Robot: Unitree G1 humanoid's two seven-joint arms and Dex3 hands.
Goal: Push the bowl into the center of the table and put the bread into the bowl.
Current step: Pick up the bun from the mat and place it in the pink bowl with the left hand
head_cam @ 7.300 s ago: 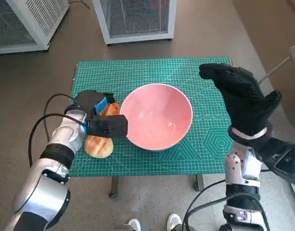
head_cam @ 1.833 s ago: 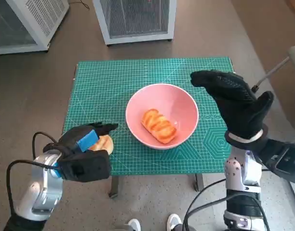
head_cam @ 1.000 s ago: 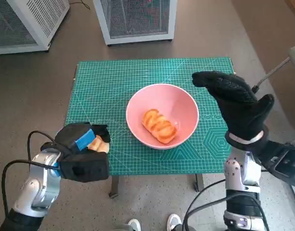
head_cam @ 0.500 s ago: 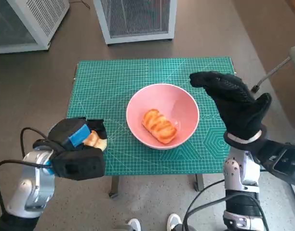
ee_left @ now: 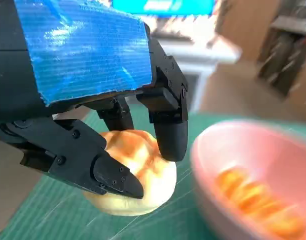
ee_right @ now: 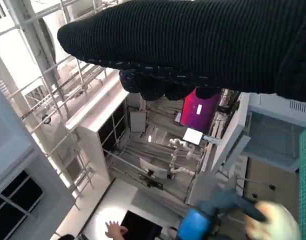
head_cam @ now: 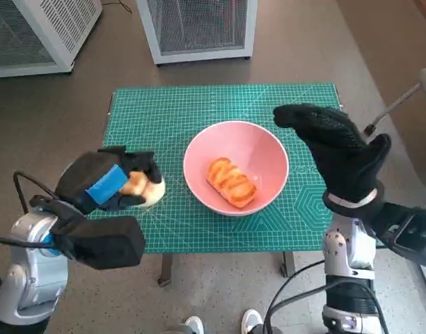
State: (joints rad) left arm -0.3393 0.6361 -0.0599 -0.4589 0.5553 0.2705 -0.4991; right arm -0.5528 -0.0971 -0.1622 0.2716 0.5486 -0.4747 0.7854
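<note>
The black left hand with blue tape (head_cam: 108,182) grips a pale golden bread roll (head_cam: 145,188) between its fingers (ee_left: 170,132), lifted just above the green grid cutting mat (head_cam: 164,118). The round pink bowl (head_cam: 269,149) lies to that hand's right, near the mat's centre, already holding one glazed orange bread (head_cam: 231,181). The carry runs sideways toward the bowl's left rim, and room remains beside the bread inside. The black-gloved right hand (head_cam: 338,149), fingers spread and holding nothing, hovers beside the bowl's far rim.
</note>
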